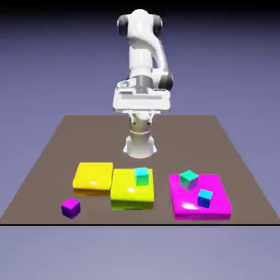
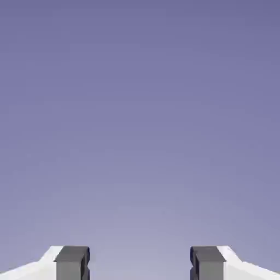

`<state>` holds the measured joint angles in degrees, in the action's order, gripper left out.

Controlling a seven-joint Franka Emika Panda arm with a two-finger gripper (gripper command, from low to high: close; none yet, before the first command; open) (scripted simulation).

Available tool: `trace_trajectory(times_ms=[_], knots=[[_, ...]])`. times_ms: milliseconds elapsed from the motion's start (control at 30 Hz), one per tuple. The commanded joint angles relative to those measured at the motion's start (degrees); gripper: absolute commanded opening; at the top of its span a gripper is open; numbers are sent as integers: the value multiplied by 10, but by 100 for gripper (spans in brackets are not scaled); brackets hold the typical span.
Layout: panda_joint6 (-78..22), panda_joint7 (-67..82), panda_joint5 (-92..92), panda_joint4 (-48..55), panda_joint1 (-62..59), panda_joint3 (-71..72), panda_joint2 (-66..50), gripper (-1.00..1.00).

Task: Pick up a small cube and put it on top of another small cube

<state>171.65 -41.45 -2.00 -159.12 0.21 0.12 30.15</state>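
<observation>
Pincer (image 2: pixel 140 263) spread, nothing between its tips. Purple cube (image 1: pixel 71 208) on the tabletop (image 1: pixel 41 188), seven o'clock from the orange-yellow slab (image 1: pixel 94 176) in the exterior view. No cubes stacked; grasp, carry, placing remain.

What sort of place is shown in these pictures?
Probably a simulated robot workspace: a white arm stands at a brown table, with yellow slabs and a small purple cube before a plain backdrop.
</observation>
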Motion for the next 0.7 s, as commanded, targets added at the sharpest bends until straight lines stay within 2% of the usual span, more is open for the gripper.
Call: trace_trajectory(times_ms=[0,667], knots=[[-20,8,-17,16,-4,1,-21,0],[-411,175,-348,327,-83,21,-436,0]])
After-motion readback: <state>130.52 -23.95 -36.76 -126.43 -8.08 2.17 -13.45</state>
